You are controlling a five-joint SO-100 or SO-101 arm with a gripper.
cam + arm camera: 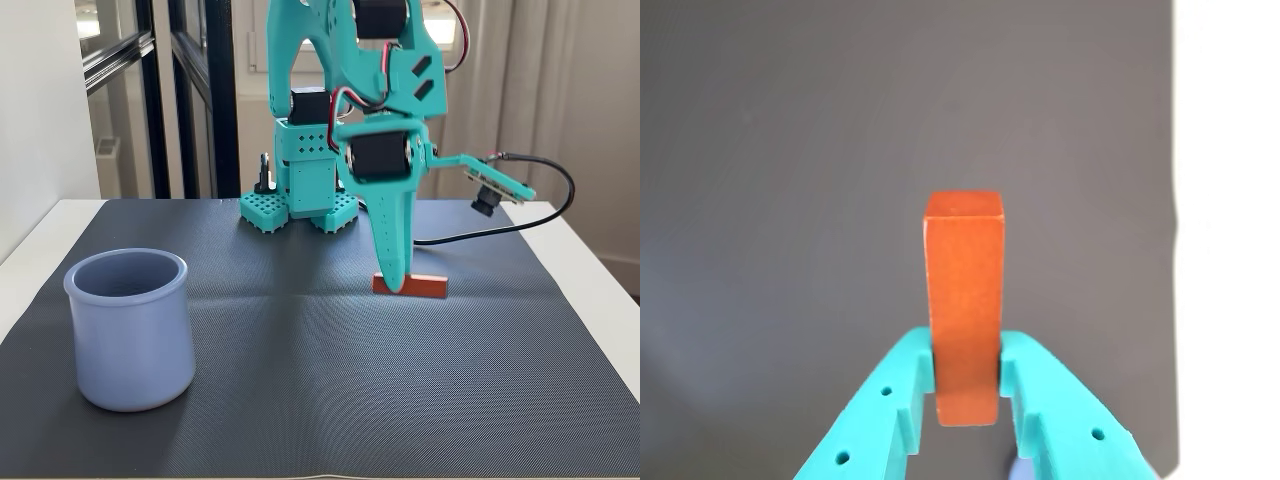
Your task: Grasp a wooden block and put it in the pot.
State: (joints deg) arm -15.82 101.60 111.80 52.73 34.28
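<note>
- Wrist view: the teal jaws [965, 375] are closed against both long sides of the red-brown wooden block [964, 300], clasping its near end; the rest sticks out over the dark mat [780, 200].
- Fixed view: the jaws [393, 280] point down at a slant, tips at the left end of the wooden block [411, 286]; it is held above the mat [330, 400].
- The pot [130, 328] stands well apart, front left, upright.

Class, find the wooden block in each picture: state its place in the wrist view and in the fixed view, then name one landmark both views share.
Wrist view: the wooden block stands centre, between the gripper fingers.
Fixed view: right of centre, held above the mat, gripper at its left end.
Shared landmark: the dark mat.
</note>
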